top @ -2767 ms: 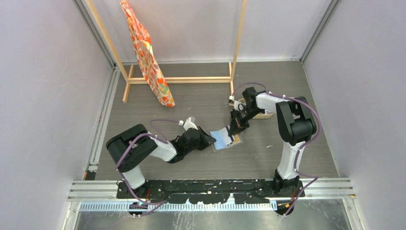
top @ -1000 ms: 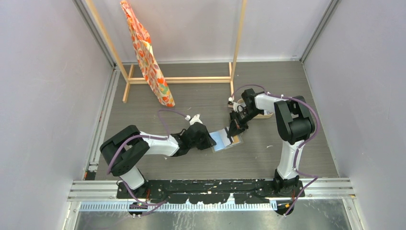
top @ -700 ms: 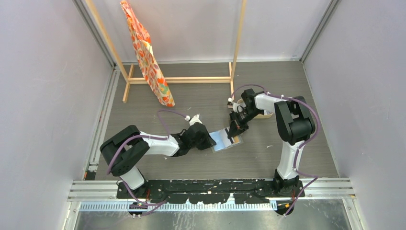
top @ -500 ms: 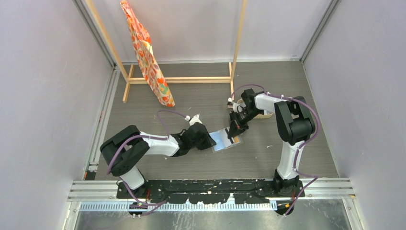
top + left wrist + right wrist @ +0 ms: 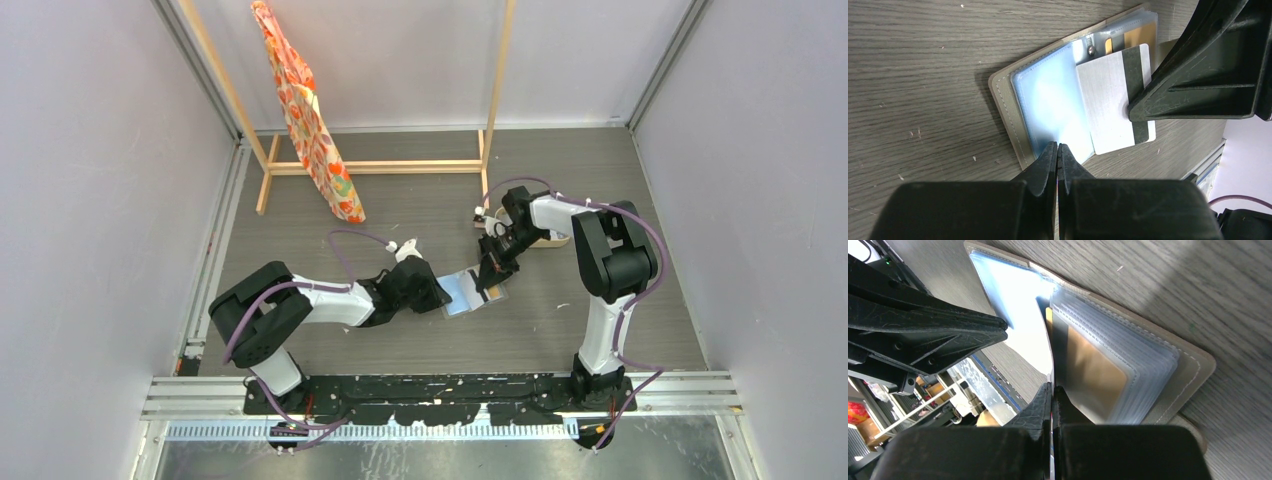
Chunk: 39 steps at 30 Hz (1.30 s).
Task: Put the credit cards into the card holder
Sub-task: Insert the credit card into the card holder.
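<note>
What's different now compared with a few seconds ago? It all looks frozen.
The left arm swung its elbow out to its left but its jaws stayed almost in place at the card holder; the left jaws are shut on the edge of its blue sleeve, which looks tipped up slightly. The right jaws, pinching a silver card over the holder, barely moved. The rack and cloth stayed.

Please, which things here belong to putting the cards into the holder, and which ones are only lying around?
For the job:
holder, lying open
silver card, held in the right end effector
gold card, in a sleeve
left end effector, shut at the holder's edge

Lying about:
beige tray
wooden rack
orange cloth
</note>
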Each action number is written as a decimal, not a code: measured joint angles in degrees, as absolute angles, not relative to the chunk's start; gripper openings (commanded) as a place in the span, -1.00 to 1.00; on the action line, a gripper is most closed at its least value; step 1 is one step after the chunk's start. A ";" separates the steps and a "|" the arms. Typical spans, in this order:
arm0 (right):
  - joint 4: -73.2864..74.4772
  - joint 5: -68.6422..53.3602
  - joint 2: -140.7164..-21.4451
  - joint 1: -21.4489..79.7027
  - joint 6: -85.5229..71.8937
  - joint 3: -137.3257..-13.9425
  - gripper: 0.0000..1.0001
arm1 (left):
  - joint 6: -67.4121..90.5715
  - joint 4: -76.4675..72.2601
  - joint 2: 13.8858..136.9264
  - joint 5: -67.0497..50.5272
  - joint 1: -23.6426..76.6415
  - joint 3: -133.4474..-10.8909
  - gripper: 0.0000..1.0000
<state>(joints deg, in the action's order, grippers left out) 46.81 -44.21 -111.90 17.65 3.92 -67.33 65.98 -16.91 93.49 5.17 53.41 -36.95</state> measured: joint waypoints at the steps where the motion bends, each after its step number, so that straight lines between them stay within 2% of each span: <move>1: 46.85 -44.21 -111.90 17.67 3.90 -67.37 -0.97 | 65.98 -16.91 93.49 5.17 53.41 -36.95 -0.99; 20: 49.28 -44.12 -114.67 20.21 3.99 -71.48 -0.97 | 65.78 -17.04 93.49 5.13 53.41 -36.86 -1.00; 39: 45.89 -45.78 -115.33 20.47 0.23 -71.00 -0.97 | 65.80 -19.29 93.49 5.13 53.41 -35.79 -0.90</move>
<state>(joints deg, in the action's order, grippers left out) 45.89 -45.78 -115.33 20.47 0.23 -71.00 65.80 -19.29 93.49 5.13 53.41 -35.79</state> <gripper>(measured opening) 0.028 0.041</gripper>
